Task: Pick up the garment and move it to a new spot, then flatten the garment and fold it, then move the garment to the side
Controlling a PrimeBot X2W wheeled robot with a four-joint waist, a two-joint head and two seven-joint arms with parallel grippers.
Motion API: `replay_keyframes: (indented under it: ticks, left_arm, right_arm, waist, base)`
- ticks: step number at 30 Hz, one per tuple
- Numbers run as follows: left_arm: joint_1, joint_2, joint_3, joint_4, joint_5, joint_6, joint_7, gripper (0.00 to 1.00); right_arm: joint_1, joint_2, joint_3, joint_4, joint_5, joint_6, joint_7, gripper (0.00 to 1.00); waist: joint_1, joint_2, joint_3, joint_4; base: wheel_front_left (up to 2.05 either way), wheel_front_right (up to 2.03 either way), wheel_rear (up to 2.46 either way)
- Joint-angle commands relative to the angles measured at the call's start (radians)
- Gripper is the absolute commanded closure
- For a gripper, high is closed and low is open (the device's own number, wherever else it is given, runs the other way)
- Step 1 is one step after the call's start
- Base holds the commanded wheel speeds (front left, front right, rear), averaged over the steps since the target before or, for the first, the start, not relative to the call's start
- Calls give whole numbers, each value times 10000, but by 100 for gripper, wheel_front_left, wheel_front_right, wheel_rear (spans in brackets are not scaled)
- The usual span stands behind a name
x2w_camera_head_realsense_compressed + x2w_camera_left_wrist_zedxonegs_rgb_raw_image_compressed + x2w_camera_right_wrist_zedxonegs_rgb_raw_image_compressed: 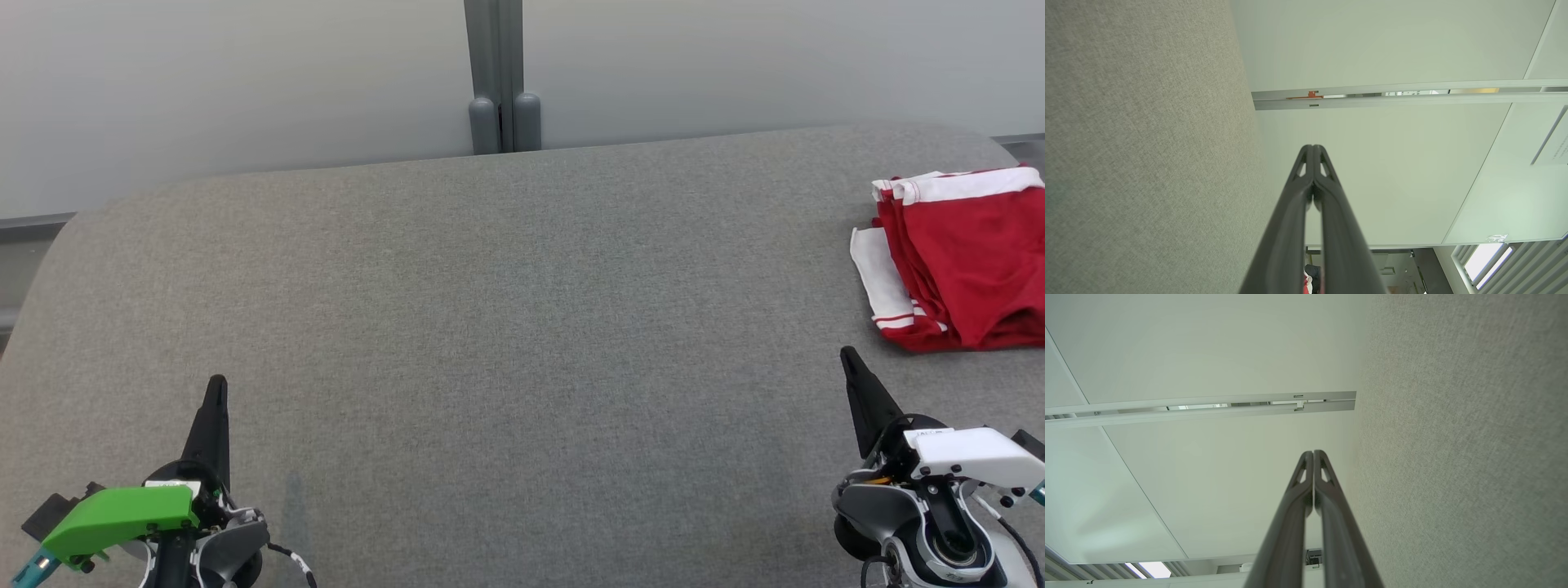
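The garment (967, 257) is red with white bands, folded into a compact stack at the far right of the grey table (506, 327), partly cut off by the head view's right edge. My left gripper (215, 388) rests at the lower left, fingers pressed together and empty, far from the garment. At the lower right my right gripper (849, 357) is shut and empty too, its tip a short way below and left of the garment's near edge. Each wrist view shows its own gripper, left (1313, 147) and right (1313, 452), with tips touching and nothing between them.
The table's grey fabric top (1147, 143) curves at its far corners. Behind it stands a pale wall with a grey post (500, 77) at the middle of the far edge. Both wrist views look up at pale wall panels (1200, 347).
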Motion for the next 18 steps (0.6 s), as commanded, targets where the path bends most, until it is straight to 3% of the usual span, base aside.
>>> replay_keyframes:
  ticks: [1,18]
  left_arm:
    - [-143,19,52,-8,38,-28,16,100]
    - [-139,1,81,-6,58,-28,50,100]
  right_arm:
    - [91,-4,-17,-52,67,4,27,100]
    - [91,-4,-16,-52,68,4,26,100]
  waist:
    - [0,0,0,0]
    - [0,0,0,0]
  base:
    - [0,0,0]
    - [0,0,0]
